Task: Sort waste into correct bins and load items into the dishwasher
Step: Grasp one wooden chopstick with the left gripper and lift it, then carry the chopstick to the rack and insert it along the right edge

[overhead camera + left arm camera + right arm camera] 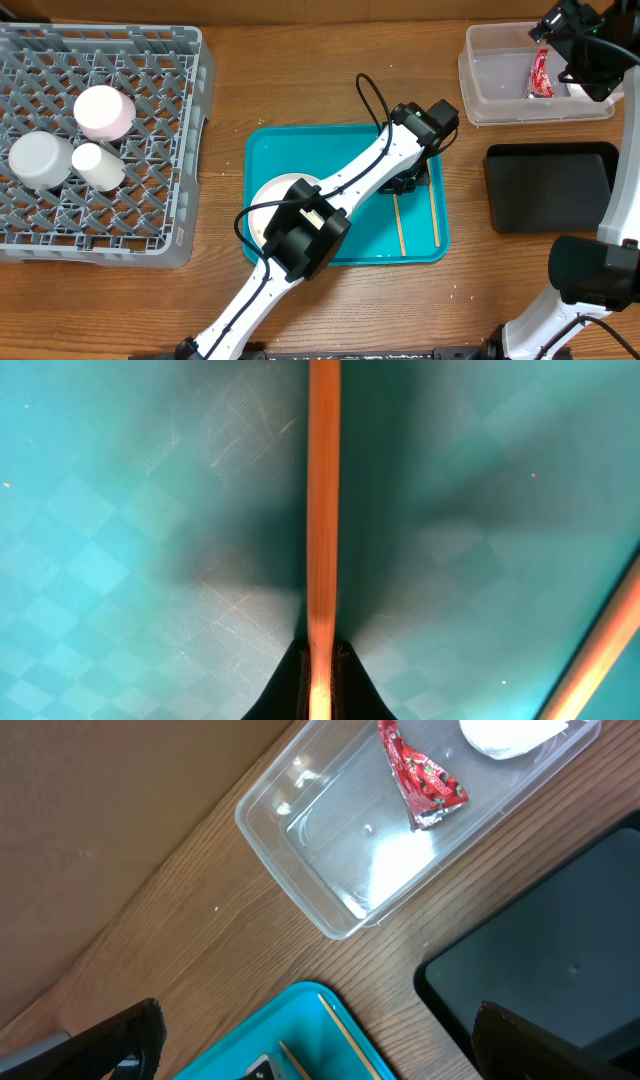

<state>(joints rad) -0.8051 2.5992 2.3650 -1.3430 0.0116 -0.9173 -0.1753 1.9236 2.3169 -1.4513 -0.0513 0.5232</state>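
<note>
The left tool (320, 660) is clamped on a wooden chopstick (322, 510) lying on the right part of the teal tray (300, 150), while the right tool (320, 1045), jaws wide apart, hangs above the far-right clear tub (330, 850) holding the red wrapper (420, 780) and white napkin (510, 735).

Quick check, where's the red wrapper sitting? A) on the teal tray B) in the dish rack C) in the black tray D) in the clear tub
D: the red wrapper lies on the floor of the clear tub, as both the overhead and right wrist views show.
</note>
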